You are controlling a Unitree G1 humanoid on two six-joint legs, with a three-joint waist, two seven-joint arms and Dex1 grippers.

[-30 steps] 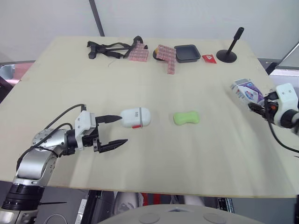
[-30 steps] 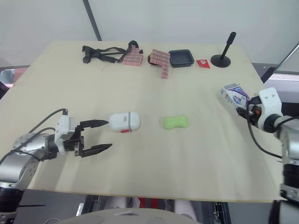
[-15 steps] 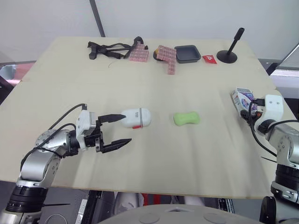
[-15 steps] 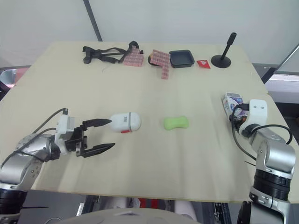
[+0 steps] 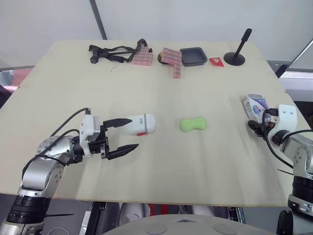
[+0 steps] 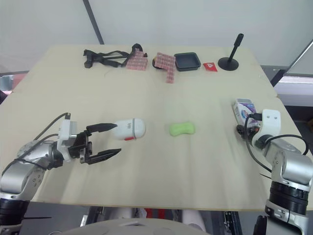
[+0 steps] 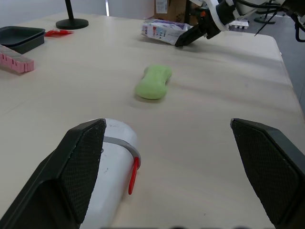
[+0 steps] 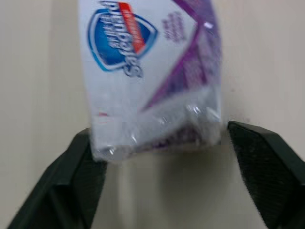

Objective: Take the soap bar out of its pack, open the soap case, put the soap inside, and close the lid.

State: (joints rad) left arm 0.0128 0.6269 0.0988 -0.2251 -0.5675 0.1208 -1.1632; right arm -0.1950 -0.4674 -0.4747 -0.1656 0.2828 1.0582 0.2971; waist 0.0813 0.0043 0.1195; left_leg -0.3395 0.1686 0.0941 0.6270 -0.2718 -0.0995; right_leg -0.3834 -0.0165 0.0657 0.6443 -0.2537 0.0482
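Observation:
The white soap case [image 5: 139, 124] with a red clasp lies shut on the table, left of centre. My left gripper [image 5: 131, 133] is open beside its left end, and one finger [image 7: 81, 162] reaches alongside the case [image 7: 112, 191]. The green soap bar [image 5: 193, 124] lies bare at the table's middle. The white and purple soap pack [image 5: 255, 105] lies flat near the right edge. My right gripper [image 8: 159, 133] is open, with the pack's near end [image 8: 152, 71] between its spread fingers.
Along the far edge lie a black strap tool [image 5: 110, 50], pink block strips [image 5: 174, 61], a black tray [image 5: 193, 55], a red packet [image 5: 216, 61] and a black stand [image 5: 236, 56]. The table's right edge runs close by the pack.
My right arm brought the pack down onto the table near the right edge, and its fingers spread apart off it. The left gripper stayed open beside the case.

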